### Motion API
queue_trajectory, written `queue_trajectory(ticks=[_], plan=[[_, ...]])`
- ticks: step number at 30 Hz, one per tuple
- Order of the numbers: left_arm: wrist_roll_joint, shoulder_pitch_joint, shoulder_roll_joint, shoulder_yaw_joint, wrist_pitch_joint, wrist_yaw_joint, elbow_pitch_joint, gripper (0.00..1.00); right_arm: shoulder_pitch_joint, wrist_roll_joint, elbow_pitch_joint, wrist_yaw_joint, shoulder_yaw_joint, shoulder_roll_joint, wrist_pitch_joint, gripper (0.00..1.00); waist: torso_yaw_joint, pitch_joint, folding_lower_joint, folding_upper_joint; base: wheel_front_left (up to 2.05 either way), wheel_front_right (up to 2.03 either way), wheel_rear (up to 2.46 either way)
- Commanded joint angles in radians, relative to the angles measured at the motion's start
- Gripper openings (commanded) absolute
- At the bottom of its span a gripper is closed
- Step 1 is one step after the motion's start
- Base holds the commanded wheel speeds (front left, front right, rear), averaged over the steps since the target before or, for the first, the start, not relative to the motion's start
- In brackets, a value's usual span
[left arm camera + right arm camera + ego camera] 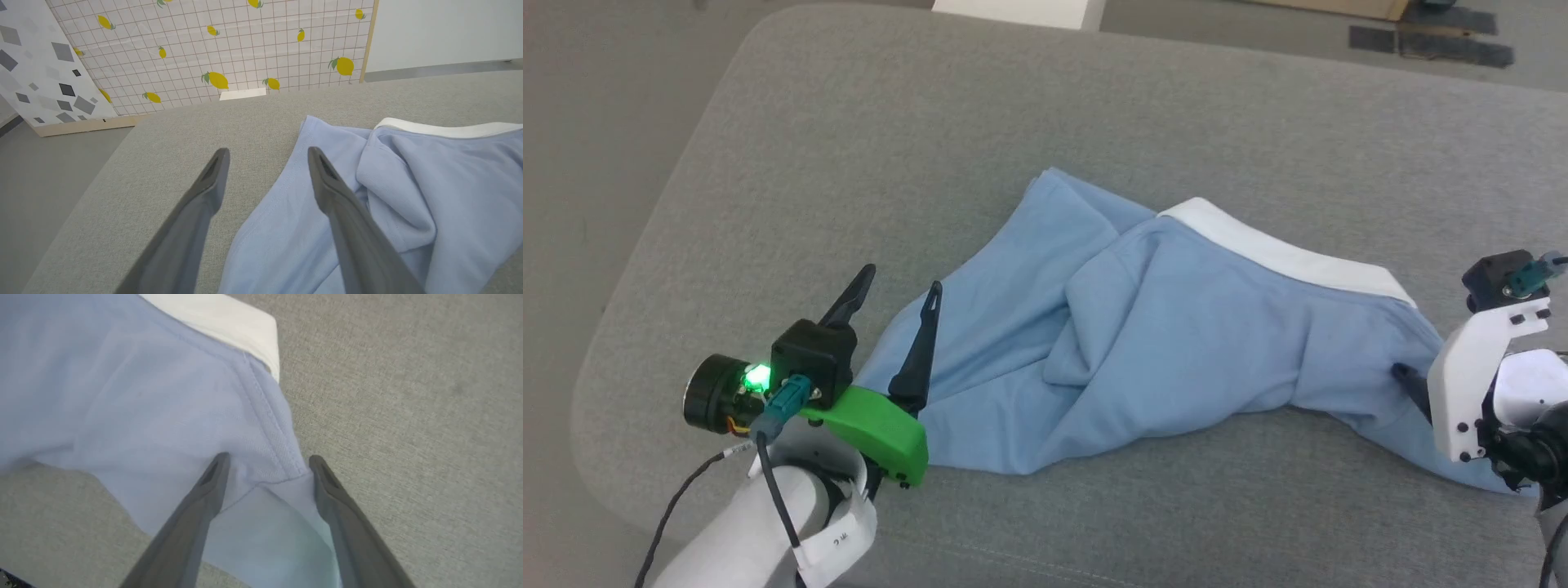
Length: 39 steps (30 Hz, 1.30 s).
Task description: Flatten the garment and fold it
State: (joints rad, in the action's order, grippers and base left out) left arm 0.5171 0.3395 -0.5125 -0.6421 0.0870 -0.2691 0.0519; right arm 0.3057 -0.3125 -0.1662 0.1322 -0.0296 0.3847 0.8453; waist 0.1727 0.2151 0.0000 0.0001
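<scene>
A light blue short-sleeved T-shirt of soft knit (1176, 351) lies rumpled on the grey fabric-covered bench (866, 131), spread from the middle of the head view out toward 4 o'clock, with deep folds crossing its middle. Its white collar lies along its far edge, toward 2 to 3 o'clock. The left pincer (903, 278) sits at 8 o'clock in the head view on a green plastic bracket (878, 420). Its dark fingers stand apart and hold nothing, one over bare bench and the other over the shirt's near edge. The right pincer (269, 458) is at 4 o'clock in the head view, behind a white plastic bracket (1470, 376). Its fingers are also spread, straddling a stitched corner of the shirt without closing on it. In the left wrist view a lemon-printed grid panel (245, 45) stands beyond the bench at 12 o'clock.
</scene>
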Motion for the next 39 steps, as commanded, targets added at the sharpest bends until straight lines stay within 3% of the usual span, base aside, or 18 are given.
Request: queue_trajectory(ticks=[1,2,3,4,5,10,16,22,23,24,32,39], plan=[[-0.012,0.016,0.006,-0.001,0.007,0.004,-0.005,1.0,0.015,0.0,-0.013,-0.002,-0.014,0.006,0.005,1.0,0.035,0.035,0.0,-0.0001,0.0,0.0,0.0],[-0.012,0.018,0.009,-0.002,0.009,0.004,-0.007,1.0,0.015,0.002,-0.023,-0.002,-0.024,0.009,0.005,1.0,0.039,0.039,0.0,-0.0001,0.0,0.0,0.0],[-0.012,0.019,0.01,-0.003,0.01,0.003,-0.009,1.0,0.014,0.003,-0.031,-0.002,-0.028,0.008,0.006,0.67,0.042,0.041,0.0,-0.0001,0.0,0.0,0.0],[-0.011,0.019,0.012,-0.004,0.01,0.003,-0.011,1.0,0.01,0.003,-0.036,-0.002,-0.034,0.007,0.004,0.12,0.045,0.043,0.0,-0.0001,0.0,0.0,0.0],[-0.01,0.019,0.014,-0.004,0.01,0.002,-0.013,1.0,0.008,0.003,-0.039,-0.002,-0.037,0.008,-0.001,0.0,0.047,0.044,0.0,-0.0001,0.0,0.0,0.0],[-0.002,0.019,0.025,-0.005,0.011,-0.003,-0.023,1.0,0.01,0.03,-0.031,-0.002,-0.026,0.055,-0.074,0.0,0.038,0.04,0.0,-0.0001,0.0,0.0,0.0],[0.006,0.022,0.028,-0.013,0.003,0.003,-0.031,1.0,0.035,0.09,-0.083,-0.002,0.069,0.111,-0.177,0.0,0.007,0.019,0.0,-0.0001,0.0,0.0,0.0],[0.018,0.027,0.027,-0.011,-0.006,0.005,-0.031,1.0,0.022,0.138,-0.143,-0.002,0.102,0.084,-0.21,0.0,-0.026,0.007,0.0,-0.0001,0.0,0.0,0.0],[0.02,0.027,0.026,-0.011,-0.007,0.006,-0.03,1.0,0.02,0.139,-0.145,-0.002,0.098,0.076,-0.221,0.45,-0.031,0.005,0.0,-0.0001,0.0,0.0,0.0],[0.023,0.026,0.025,-0.011,-0.009,0.007,-0.029,1.0,0.02,0.133,-0.149,-0.002,0.094,0.062,-0.237,1.0,-0.039,0.001,0.0,-0.0001,0.0,0.0,0.0],[0.068,0.015,0.025,-0.007,-0.052,0.01,-0.01,1.0,0.036,0.06,-0.056,-0.002,0.056,0.01,-0.486,1.0,-0.105,-0.042,0.0,-0.0001,0.0,0.0,0.0],[0.133,0.008,0.025,-0.013,-0.15,0.014,0.027,1.0,-0.074,0.041,0.097,-0.002,0.045,-0.041,-0.725,1.0,-0.165,-0.064,0.0,-0.0001,0.0,0.0,0.0]])
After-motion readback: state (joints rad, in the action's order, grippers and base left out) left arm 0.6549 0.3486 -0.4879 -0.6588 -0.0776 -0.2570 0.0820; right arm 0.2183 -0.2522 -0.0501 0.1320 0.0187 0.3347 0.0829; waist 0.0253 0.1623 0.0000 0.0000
